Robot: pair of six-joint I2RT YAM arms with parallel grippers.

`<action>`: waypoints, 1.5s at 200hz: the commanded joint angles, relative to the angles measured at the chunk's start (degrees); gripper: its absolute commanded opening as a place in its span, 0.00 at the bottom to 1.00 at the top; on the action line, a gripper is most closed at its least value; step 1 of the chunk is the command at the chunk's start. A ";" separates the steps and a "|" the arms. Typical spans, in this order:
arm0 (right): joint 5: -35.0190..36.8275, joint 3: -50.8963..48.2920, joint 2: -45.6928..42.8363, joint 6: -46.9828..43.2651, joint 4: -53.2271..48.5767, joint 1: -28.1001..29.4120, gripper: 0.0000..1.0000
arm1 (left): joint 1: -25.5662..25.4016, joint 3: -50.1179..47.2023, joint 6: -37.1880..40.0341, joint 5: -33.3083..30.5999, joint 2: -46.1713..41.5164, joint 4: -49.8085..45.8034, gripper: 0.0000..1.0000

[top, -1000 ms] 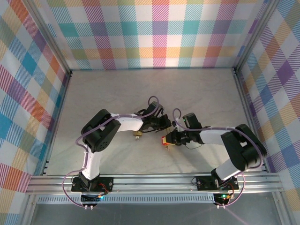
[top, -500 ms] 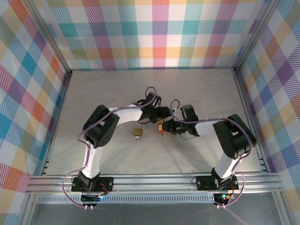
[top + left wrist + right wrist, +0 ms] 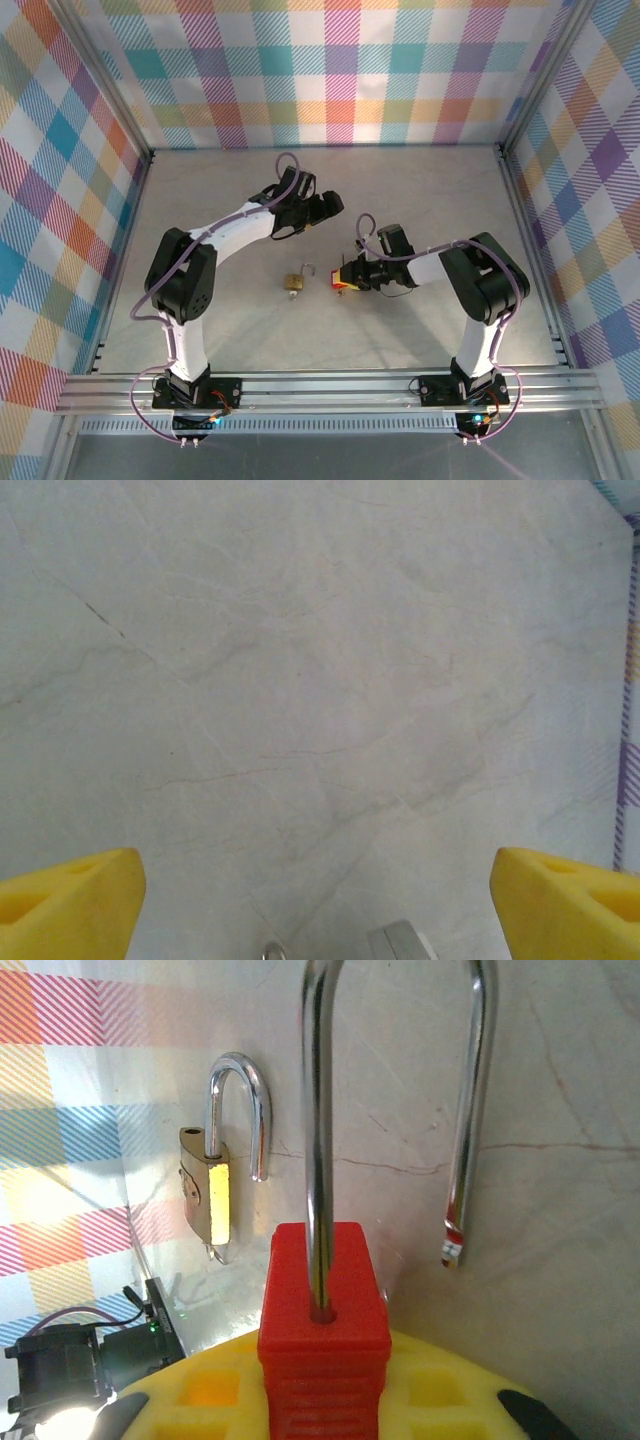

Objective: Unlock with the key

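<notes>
From above, spotted the left pincer (image 3: 326, 203) over the far tabletop (image 3: 440, 190), the right pincer (image 3: 349, 278) clamped on a red padlock (image 3: 344, 281), and a brass padlock (image 3: 293, 282) lying near, to its left. On the left wrist, caught yellow fingers (image 3: 65, 900) spread wide, gripping nothing. On the right wrist, saw the red padlock's shackle (image 3: 478, 1110) open, the brass one's too.

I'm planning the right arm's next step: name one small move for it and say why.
Probably set the red plastic padlock down on the grey marbled table and release it. The right gripper is shut on it, and its steel shackle has one leg out. The small brass padlock lies open on the table; the left gripper is open, well clear.
</notes>
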 commanded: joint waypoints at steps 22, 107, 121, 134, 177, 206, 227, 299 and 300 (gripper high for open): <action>2.14 0.97 3.98 1.06 -3.83 0.93 0.21 | 0.57 -3.69 2.31 -2.09 -10.85 -5.72 0.94; 12.96 3.25 -0.73 0.84 -23.58 0.84 0.49 | 0.57 -6.55 5.81 -6.90 -27.28 -14.62 1.00; 15.27 3.72 -1.56 0.85 -26.64 0.75 0.53 | 0.62 -7.03 6.45 -8.20 -29.40 -16.01 1.00; 16.36 4.00 -2.41 0.84 -29.14 0.75 0.57 | 0.57 -7.37 6.92 -8.98 -31.06 -17.39 1.00; 20.39 3.59 -8.01 -0.41 -35.32 0.75 0.75 | 0.57 -8.88 8.22 -11.24 -35.51 -20.76 1.00; 22.20 3.11 -13.90 -0.57 -38.47 0.74 0.85 | 0.57 -9.59 9.26 -13.39 -38.02 -22.36 1.00; 24.20 2.65 -21.32 -2.41 -41.46 0.75 0.94 | 0.48 -11.26 10.63 -13.49 -39.90 -22.13 1.00; 55.12 -2.85 -57.83 -24.01 -46.26 -4.52 0.99 | -0.31 -33.94 20.26 -29.42 -53.22 -5.39 1.00; 55.04 -3.16 -58.15 -24.20 -45.73 -4.78 0.99 | -0.31 -34.40 20.71 -29.74 -53.24 -5.02 1.00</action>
